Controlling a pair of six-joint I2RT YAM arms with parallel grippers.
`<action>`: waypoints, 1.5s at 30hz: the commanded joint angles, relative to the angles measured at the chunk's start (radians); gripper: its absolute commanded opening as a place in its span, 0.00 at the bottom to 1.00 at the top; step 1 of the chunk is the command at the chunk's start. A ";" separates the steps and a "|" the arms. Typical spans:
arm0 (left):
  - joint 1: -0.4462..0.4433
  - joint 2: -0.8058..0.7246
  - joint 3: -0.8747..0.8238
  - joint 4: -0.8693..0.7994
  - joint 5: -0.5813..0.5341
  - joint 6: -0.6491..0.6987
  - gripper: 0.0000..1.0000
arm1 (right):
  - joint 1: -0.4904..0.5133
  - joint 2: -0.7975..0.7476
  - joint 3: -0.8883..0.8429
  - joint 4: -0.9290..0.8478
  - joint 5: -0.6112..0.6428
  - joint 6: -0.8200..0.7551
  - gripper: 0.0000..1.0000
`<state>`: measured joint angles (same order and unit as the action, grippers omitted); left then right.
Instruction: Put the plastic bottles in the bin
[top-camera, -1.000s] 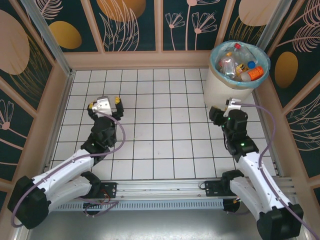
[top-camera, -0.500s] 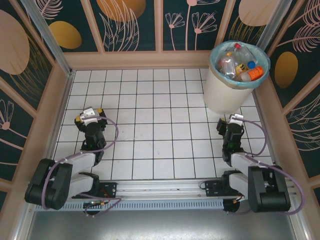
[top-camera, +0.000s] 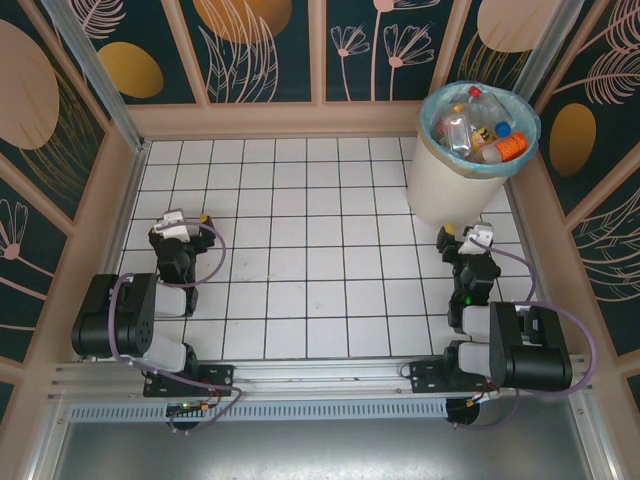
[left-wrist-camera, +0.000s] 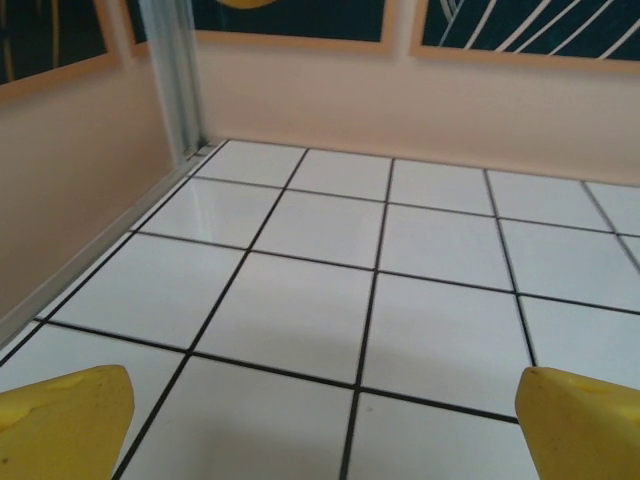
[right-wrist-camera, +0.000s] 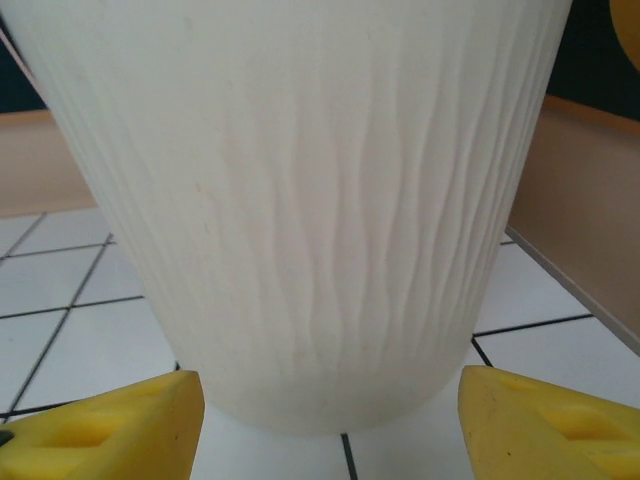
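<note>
bin (top-camera: 440, 185): 1 | plastic bottles (top-camera: 457, 130): at least 4, exact count unclear | left hand (top-camera: 180, 221), right hand (top-camera: 468, 236): 2

Worktop (left-wrist-camera: 300, 310): white tile, glossy, smooth, soft reflections; thin black grout lines.
Bin (right-wrist-camera: 320, 200): cream plastic, matt, shallow wavy vertical ribbing.
Bin liner (top-camera: 531, 128): thin turquoise plastic film, crinkled.
Plastic bottles (top-camera: 455, 130): clear plastic, shiny, crumpled.
Left claw (left-wrist-camera: 325, 430), right claw (right-wrist-camera: 330, 420): yellow, matt, rubbery-looking.
Corner post (left-wrist-camera: 180, 80), upper left of frame: bare metal, satin sheen.
Side wall (left-wrist-camera: 450, 110): peach, matt, smooth.
Rail (top-camera: 330, 395), bottom of frame: brushed aluminium.
</note>
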<state>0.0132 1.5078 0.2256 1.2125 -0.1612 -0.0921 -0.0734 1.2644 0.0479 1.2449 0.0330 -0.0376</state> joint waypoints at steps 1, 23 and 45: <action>0.005 0.010 -0.007 0.090 0.061 -0.014 0.99 | -0.045 -0.009 -0.043 0.154 -0.115 0.100 0.70; 0.004 0.013 0.009 0.064 0.099 0.006 0.99 | -0.032 0.312 0.001 0.410 -0.031 0.152 0.99; 0.004 0.013 0.011 0.063 0.101 0.007 0.99 | -0.029 0.312 0.003 0.406 -0.030 0.148 0.99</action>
<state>0.0132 1.5105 0.2256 1.2530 -0.0750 -0.0937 -0.1093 1.5906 0.0383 1.5909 -0.0231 0.1108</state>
